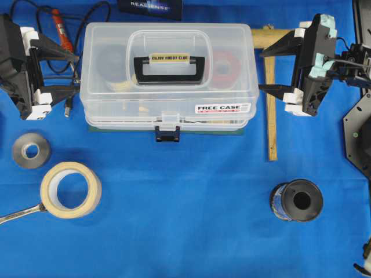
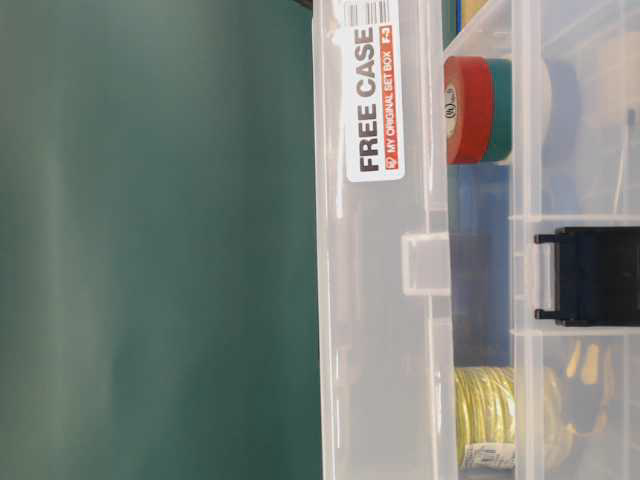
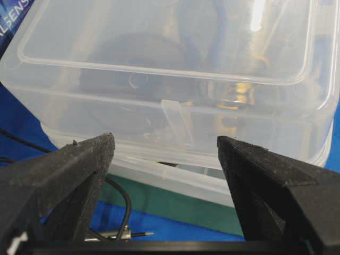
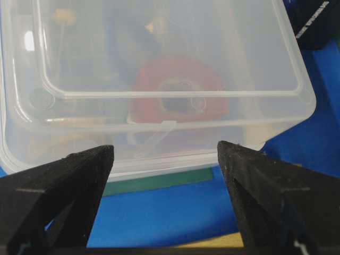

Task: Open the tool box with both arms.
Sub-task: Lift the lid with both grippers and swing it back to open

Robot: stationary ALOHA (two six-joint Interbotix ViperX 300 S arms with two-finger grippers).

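The tool box (image 1: 169, 75) sits slightly open at the upper middle of the worktop (image 1: 185, 231), lid a little raised and dark blue front latch (image 1: 167, 136) undone; it rests on a green mat (image 1: 232, 132) whose edge shows under the base, which probably limits sliding while the lid is worked.

The left gripper (image 1: 75, 72) is stationed at the left end wall of the case and the right gripper (image 1: 264, 70) at the right end wall; both jaws stand wide open and grip nothing, with the tips near the plastic but apart from it. Each wrist view shows the fingers (image 3: 85, 159) framing a small moulded tab on the end wall (image 4: 159, 133); the mirrored placement suggests that the arms intend to lift the lid from both ends, since the latch is already released.

The worktop is covered in a blue cloth; loose items lie on it clear of the case: a grey tape roll (image 1: 31, 150), a roll of masking tape (image 1: 71, 190), a spanner (image 1: 20, 213), a black spool (image 1: 297, 201), a wooden square (image 1: 271, 87), and a red-handled tool (image 1: 61, 29) with cables behind the left gripper; no walls of the room are visible.
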